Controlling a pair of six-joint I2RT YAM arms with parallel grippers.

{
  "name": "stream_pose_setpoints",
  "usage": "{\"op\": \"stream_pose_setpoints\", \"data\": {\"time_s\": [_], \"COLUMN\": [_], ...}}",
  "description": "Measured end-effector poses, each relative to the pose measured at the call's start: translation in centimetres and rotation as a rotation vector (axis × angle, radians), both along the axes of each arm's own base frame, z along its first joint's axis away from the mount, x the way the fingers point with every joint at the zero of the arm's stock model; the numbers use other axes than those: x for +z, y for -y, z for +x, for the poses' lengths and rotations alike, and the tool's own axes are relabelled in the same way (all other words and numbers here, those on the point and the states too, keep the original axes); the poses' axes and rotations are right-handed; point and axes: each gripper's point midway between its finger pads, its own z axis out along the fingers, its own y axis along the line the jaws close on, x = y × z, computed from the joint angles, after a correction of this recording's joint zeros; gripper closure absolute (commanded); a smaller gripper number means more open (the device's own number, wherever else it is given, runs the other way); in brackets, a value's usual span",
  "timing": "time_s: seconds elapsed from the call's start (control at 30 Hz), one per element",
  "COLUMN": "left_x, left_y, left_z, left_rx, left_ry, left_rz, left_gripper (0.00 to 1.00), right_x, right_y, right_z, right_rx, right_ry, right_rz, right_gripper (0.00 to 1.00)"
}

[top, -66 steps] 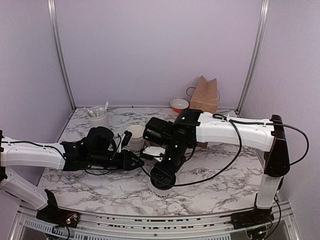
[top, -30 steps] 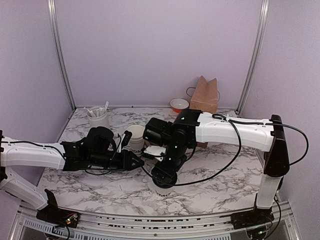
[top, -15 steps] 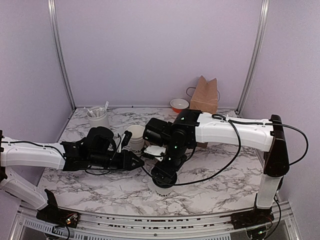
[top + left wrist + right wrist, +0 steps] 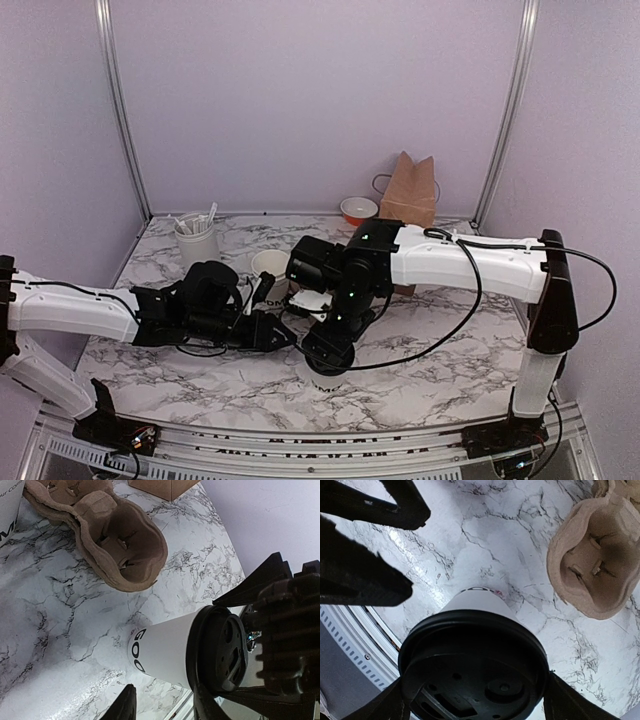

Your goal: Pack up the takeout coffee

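The takeout coffee (image 4: 325, 383), a white cup with dark lettering and a black lid, stands near the front edge. My right gripper (image 4: 331, 352) sits over it, a finger pressed against each side of the lid (image 4: 475, 667). My left gripper (image 4: 286, 338) is open just left of the cup. In the left wrist view the cup (image 4: 167, 650) lies just beyond my left gripper (image 4: 165, 707), with one finger near the lid. In the right wrist view the left gripper's fingers (image 4: 375, 502) show at the upper left.
A brown cardboard cup carrier (image 4: 120, 545) lies behind the cup and also shows in the right wrist view (image 4: 592, 575). A lidless white cup (image 4: 268, 266) stands behind the left gripper. At the back stand a utensil holder (image 4: 196, 236), an orange bowl (image 4: 358, 210) and a brown paper bag (image 4: 408, 190).
My left arm has moved right and toward the front, bringing its open gripper close to the lidded cup. The right arm and the cup have stayed in place.
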Motion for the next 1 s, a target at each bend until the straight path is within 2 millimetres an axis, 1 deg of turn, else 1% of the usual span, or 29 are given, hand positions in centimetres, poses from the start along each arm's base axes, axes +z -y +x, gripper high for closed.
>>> {"op": "stream_pose_setpoints", "data": {"time_s": [0.43, 0.8, 1.0], "left_x": [0.5, 0.1, 0.9], "left_y": [0.6, 0.7, 1.1], "left_z": [-0.4, -0.5, -0.3], "left_rx": [-0.016, -0.021, -0.022], "left_ry": [0.006, 0.000, 0.011], "left_rz": [-0.009, 0.000, -0.017], "left_gripper": [0.59, 0.59, 0.59], "right_x": [0.1, 0.3, 0.4], "right_y": [0.0, -0.1, -0.1], "right_z": [0.1, 0.2, 0.3], "right_rx": [-0.011, -0.022, -0.028], "right_ry": [0.006, 0.007, 0.011], "right_rz": [-0.001, 0.005, 0.007], "right_gripper": [0.10, 0.09, 0.09]}}
